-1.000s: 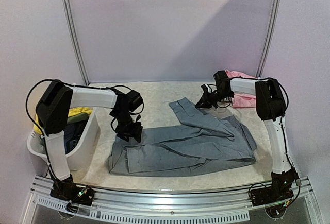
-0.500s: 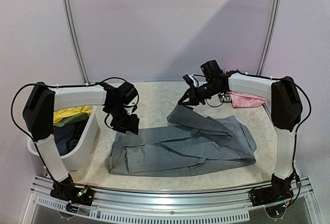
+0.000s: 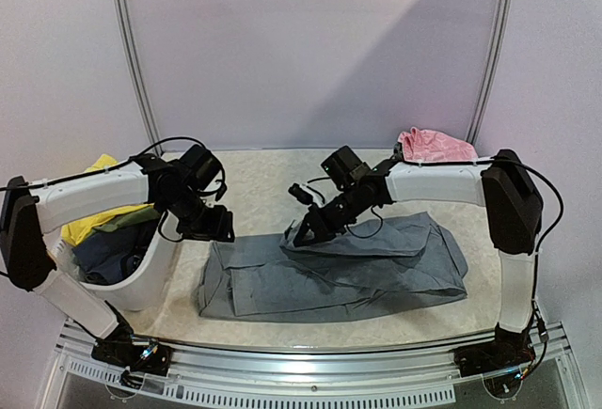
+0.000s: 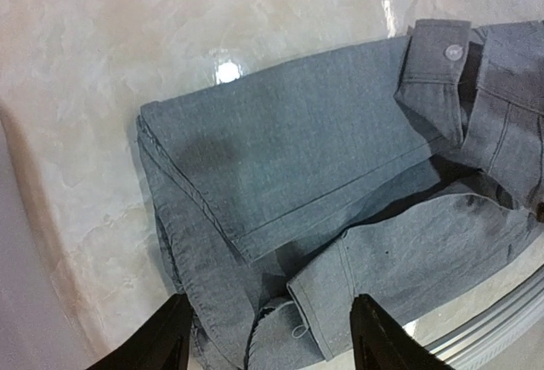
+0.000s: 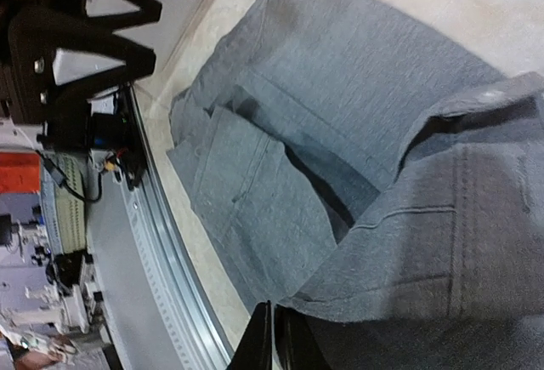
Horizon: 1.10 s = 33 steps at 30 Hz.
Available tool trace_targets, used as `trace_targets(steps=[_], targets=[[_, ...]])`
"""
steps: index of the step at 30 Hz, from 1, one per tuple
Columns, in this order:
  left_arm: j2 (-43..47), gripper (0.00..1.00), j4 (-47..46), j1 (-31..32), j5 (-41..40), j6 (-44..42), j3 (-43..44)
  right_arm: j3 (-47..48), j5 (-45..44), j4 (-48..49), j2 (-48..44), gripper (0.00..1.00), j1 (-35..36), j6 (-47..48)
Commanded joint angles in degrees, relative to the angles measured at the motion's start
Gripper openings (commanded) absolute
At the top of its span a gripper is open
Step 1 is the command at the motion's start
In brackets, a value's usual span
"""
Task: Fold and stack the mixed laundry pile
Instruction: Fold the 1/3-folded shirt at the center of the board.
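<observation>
So in the last second the right arm swung in from the far right corner and dragged one sleeve of the grey shirt (image 3: 395, 273) across onto the shirt's middle. The right gripper (image 3: 301, 232) ended up low over the body of the shirt. Its fingers (image 5: 263, 340) were pressed together with grey cloth right at their tips, so it looked like they were pinching the sleeve edge. Meanwhile the left gripper (image 3: 213, 225) backed off the shirt's left edge toward the white tub (image 3: 155, 263). Its fingers (image 4: 170, 340) were spread wide with nothing in them.

To me that read as one fold basically laid in, with the drop not done yet.

The shirt itself sat mid-counter (image 3: 268, 174), spread wide, kinda lumpy, with layers overlapping. The left wrist view showed a buttoned cuff (image 4: 438, 51) lying over a flat folded panel, seams pretty straight. The pink piece (image 3: 428, 143) was bunched at the far right corner, well apart from the shirt. The yellow shorts (image 3: 80, 230) and some darker stuff were in the tub, not folded yet.
</observation>
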State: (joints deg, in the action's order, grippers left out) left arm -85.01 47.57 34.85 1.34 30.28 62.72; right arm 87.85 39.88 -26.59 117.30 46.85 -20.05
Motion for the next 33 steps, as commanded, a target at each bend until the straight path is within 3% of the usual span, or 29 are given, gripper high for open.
trace_targets(steps=[1,9,13,17,26,33], targets=[[1.6,0.65,-4.2,-0.4,3.5,2.0,-3.9,-1.7,-1.0,-6.0,2.5,0.11,2.2,7.2],[-1.8,0.65,-9.0,1.6,6.4,2.3,-3.7,-2.0,3.7,-9.7,5.6,0.41,2.4,10.6],[-4.6,0.64,-9.1,2.5,6.1,2.5,-1.4,-1.6,4.5,-11.0,8.0,0.44,2.3,11.6],[-5.6,0.64,-8.4,2.8,4.5,2.5,-0.1,-2.3,4.1,-8.6,4.5,0.48,0.8,9.8],[-4.4,0.64,-8.4,2.9,2.9,3.6,-2.1,-15.3,0.2,10.5,-7.8,0.55,-6.6,-6.6],[-1.7,0.64,-8.3,2.9,2.4,4.4,-4.7,-14.1,-5.5,9.8,-3.5,0.56,-9.0,-14.6]])
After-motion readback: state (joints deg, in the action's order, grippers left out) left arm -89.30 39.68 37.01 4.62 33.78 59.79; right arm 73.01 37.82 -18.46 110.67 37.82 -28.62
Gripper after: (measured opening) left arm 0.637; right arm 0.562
